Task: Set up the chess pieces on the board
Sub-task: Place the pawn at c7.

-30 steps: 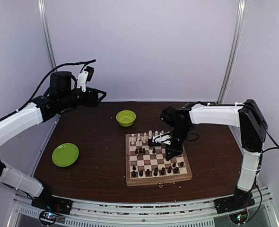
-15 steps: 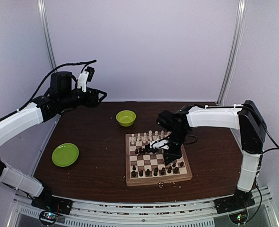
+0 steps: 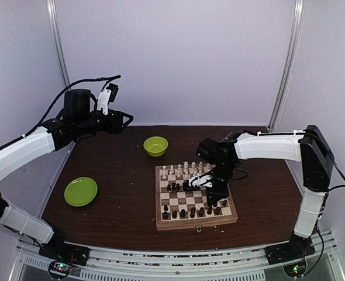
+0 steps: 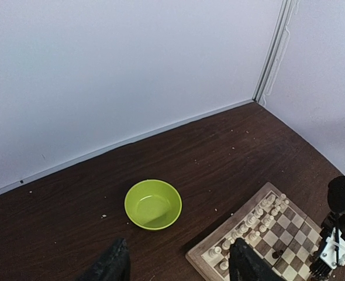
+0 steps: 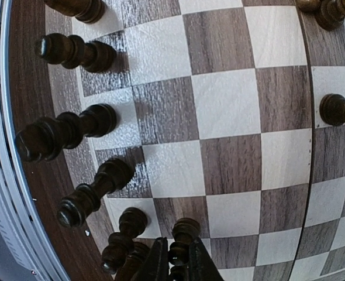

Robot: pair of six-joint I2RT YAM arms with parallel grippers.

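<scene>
Board [image 3: 181, 201] lies beneath my right gripper [image 5: 177, 263], which is clenched on one dark chessman [image 5: 185, 229] just beside other dark chess pieces [image 5: 82, 55] along the rim. My left gripper [image 4: 178, 266] hangs released above the surface [image 3: 120, 205], well apart from the board.

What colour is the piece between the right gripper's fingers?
Piece is dark brown; clearest in right wrist view.

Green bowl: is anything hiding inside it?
Nothing shows inside the green bowl, just its bare, shiny bottom. Its near rim covers a thin strip of the inside wall, so that bit can't be seen.
</scene>
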